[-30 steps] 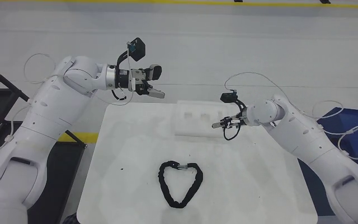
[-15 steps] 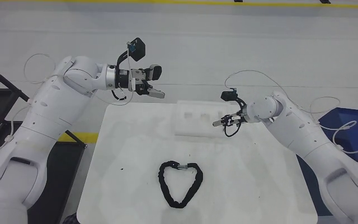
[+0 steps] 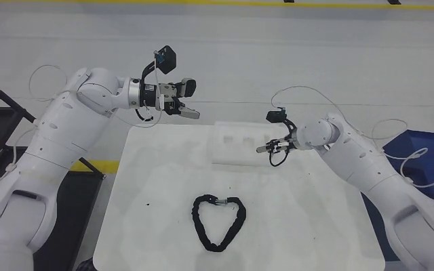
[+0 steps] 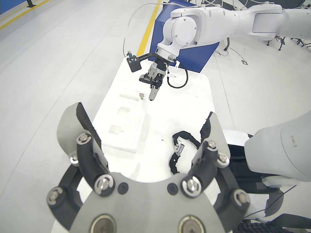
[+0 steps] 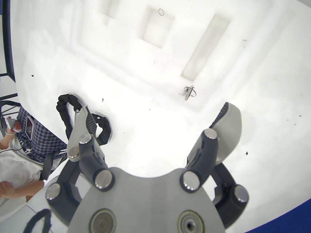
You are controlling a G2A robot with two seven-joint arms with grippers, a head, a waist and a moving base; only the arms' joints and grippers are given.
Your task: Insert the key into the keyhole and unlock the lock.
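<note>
Pickup step, I judge: right gripper (image 5: 155, 112), spread empty, hovers by the key (image 5: 189, 92) on the foam tray (image 3: 232, 156), one o'clock from the chain lock (image 3: 218, 222); left gripper (image 4: 145, 110) gapes too; next needs a precise pinch.

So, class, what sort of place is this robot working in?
Probably a robotics lab or factory-style hall: a wide painted floor with a yellow line, and a blue cabinet beside the white table.
</note>
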